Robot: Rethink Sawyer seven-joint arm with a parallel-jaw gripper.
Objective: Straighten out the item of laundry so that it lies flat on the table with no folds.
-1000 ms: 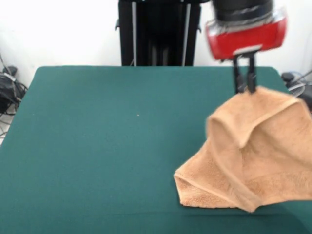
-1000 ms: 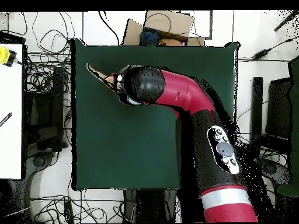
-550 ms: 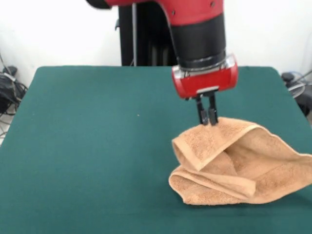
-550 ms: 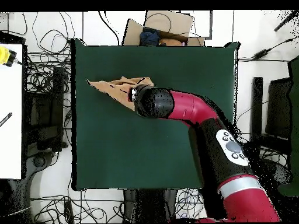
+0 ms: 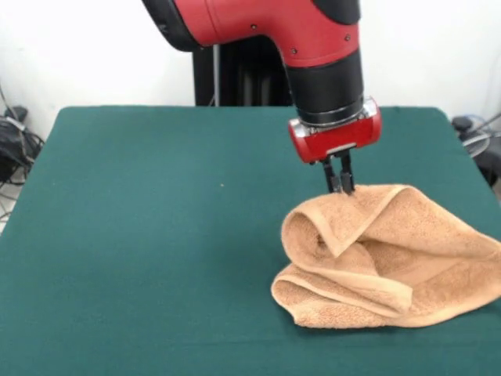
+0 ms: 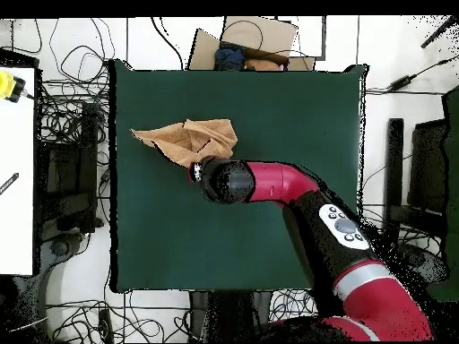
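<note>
The tan towel [image 5: 376,258] lies crumpled in folds near the front right of the green desk [image 5: 156,258], a flap curled over; behind, the claw [image 5: 340,182] stands narrow, pinching the towel's raised far edge

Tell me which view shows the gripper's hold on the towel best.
Front view: the gripper is shut on the towel at its raised top edge. Overhead, the arm hides the fingers; only the crumpled towel shows beside the wrist.
</note>
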